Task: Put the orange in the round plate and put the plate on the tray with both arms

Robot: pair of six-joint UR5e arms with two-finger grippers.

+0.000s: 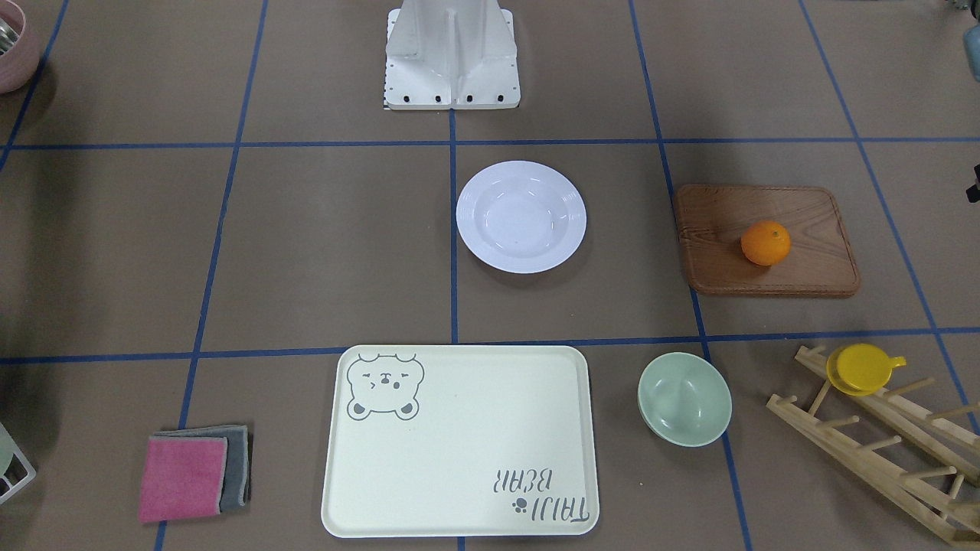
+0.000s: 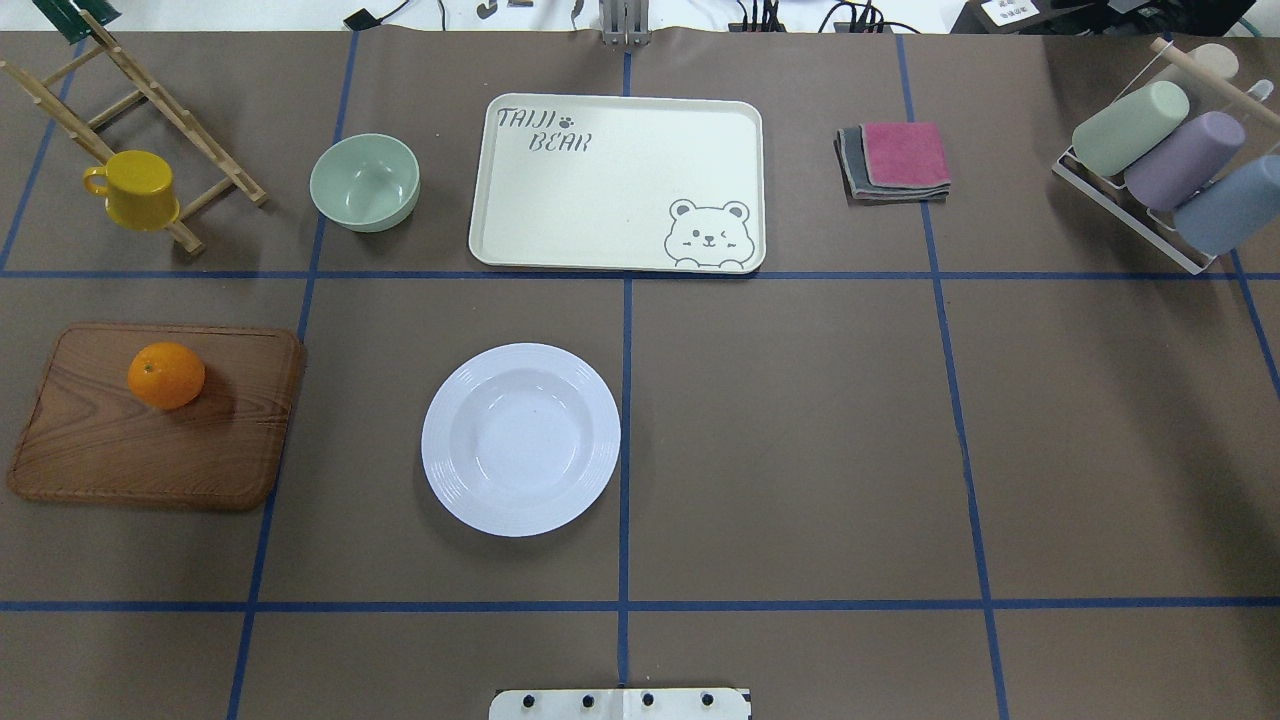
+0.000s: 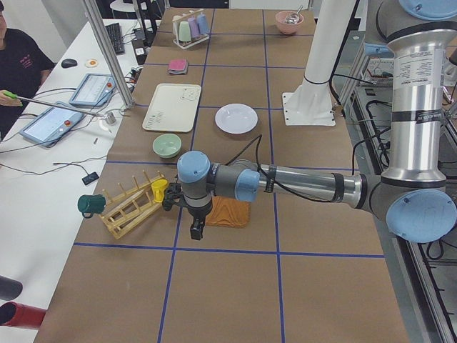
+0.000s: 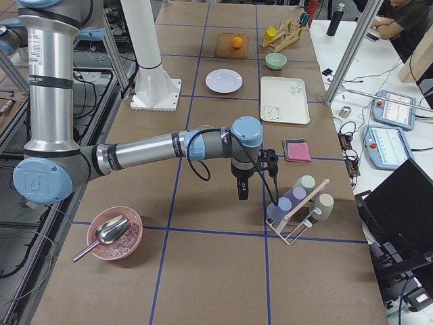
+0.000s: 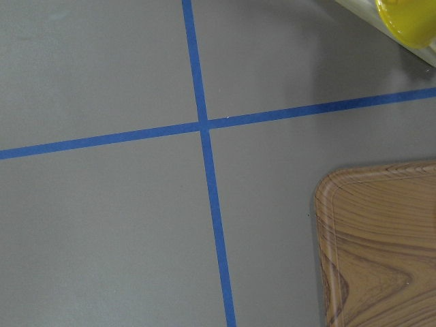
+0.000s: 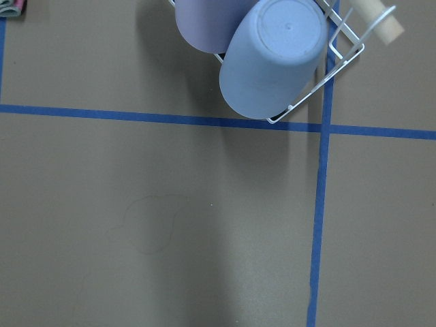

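The orange (image 2: pixel 166 375) (image 1: pixel 766 242) lies on a brown wooden board on the robot's left side. The white round plate (image 2: pixel 520 438) (image 1: pixel 521 216) sits empty near the table's middle. Beyond it, the cream bear tray (image 2: pixel 600 190) (image 1: pixel 459 440) is empty too. My left gripper (image 3: pixel 196 230) shows in the exterior left view, and its tip at the front view's right edge. It hangs over the table past the board's outer end, near the wooden rack. My right gripper (image 4: pixel 242 193) shows only in the exterior right view, hanging beside the cup rack. I cannot tell whether either gripper is open or shut.
The wooden board (image 2: pixel 150 440) lies at the left. A pale-green bowl (image 2: pixel 365 180) stands left of the tray. A wooden rack holds a yellow cup (image 2: pixel 135 190). Folded cloths (image 2: pixel 895 160) and a wire rack of cups (image 2: pixel 1170 170) are at the right. A pink bowl (image 4: pixel 114 233) sits at the right end.
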